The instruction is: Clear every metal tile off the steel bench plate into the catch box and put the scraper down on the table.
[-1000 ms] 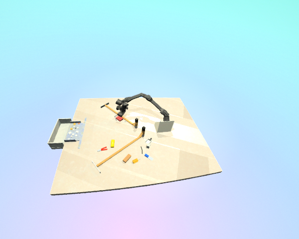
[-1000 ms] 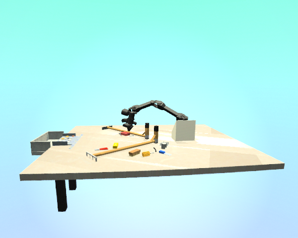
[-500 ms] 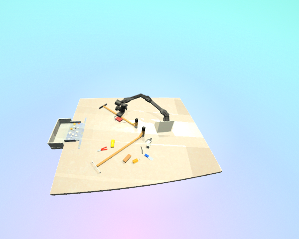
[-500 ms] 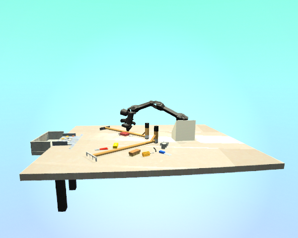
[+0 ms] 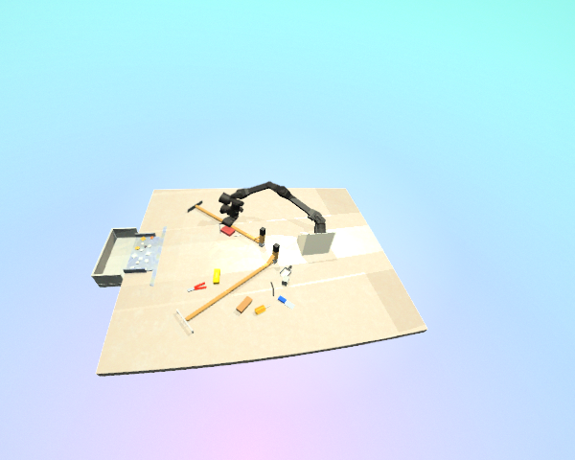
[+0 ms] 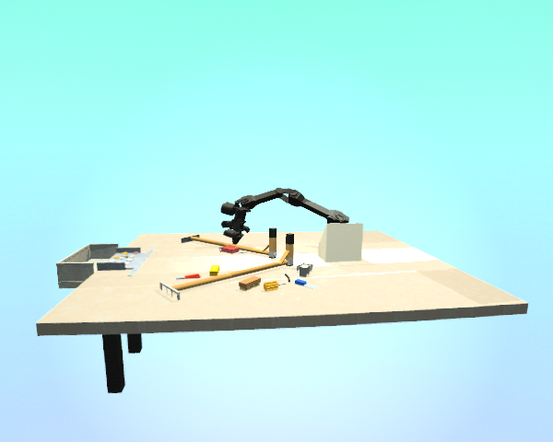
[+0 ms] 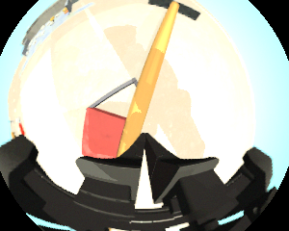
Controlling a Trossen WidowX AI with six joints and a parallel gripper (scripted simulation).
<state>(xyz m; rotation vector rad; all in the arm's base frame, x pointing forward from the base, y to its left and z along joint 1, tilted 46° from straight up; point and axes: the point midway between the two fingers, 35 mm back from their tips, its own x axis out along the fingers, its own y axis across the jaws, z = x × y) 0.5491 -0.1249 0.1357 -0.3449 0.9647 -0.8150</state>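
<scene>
My gripper (image 5: 228,221) (image 6: 236,241) (image 7: 144,140) is shut with nothing between its fingertips. It is low beside the long scraper's wooden handle (image 5: 208,213) (image 6: 213,241) (image 7: 149,87), seemingly against it; the exact contact is hidden. The scraper's flat dark blade (image 5: 195,205) (image 6: 190,238) (image 7: 188,11) lies at the far left of the table. Its upright grip (image 5: 262,235) (image 6: 272,242) has a black top. Several pale and orange metal tiles (image 5: 143,239) lie on the steel bench plate (image 5: 154,247). The grey catch box (image 5: 107,280) (image 6: 75,275) adjoins the plate's far end.
A red block (image 5: 227,230) (image 6: 229,249) (image 7: 103,132) lies against or close beside the scraper handle. A rake (image 5: 228,291) (image 6: 229,274) lies nearer the cameras, its grip upright. A yellow block (image 5: 217,276), red pliers (image 5: 198,287), a brown block (image 5: 244,304) and small tools lie around it.
</scene>
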